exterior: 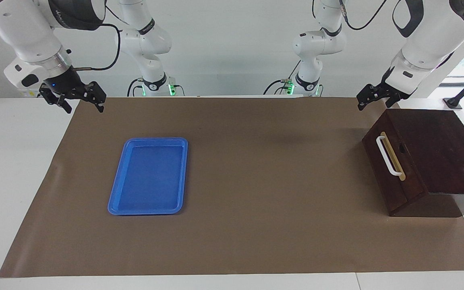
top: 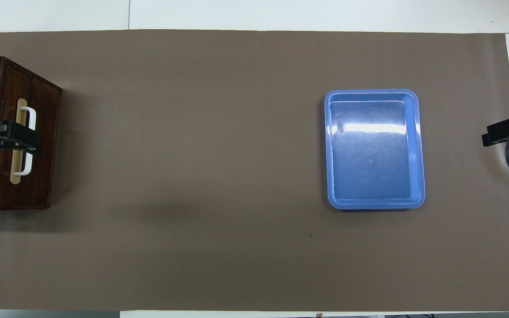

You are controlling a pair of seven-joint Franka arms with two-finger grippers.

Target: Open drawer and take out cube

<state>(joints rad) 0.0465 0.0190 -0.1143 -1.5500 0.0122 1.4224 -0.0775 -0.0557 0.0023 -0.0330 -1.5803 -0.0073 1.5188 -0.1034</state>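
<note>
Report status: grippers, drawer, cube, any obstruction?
Left gripper raised by the dark brown wooden box's drawer, right gripper waiting at its table end. Drawer shut, cube unseen. Flat blue plastic tray apart.

- My two arms wear glossy white shells, rounded at each joint and broken by black bands.
- The left gripper (exterior: 371,98) and the right gripper (exterior: 79,98) are black, angular and skeletal.
- Black cables loop loosely from both wrists.
- Green lights glow at both bases; a black oval marks the right wrist.
</note>
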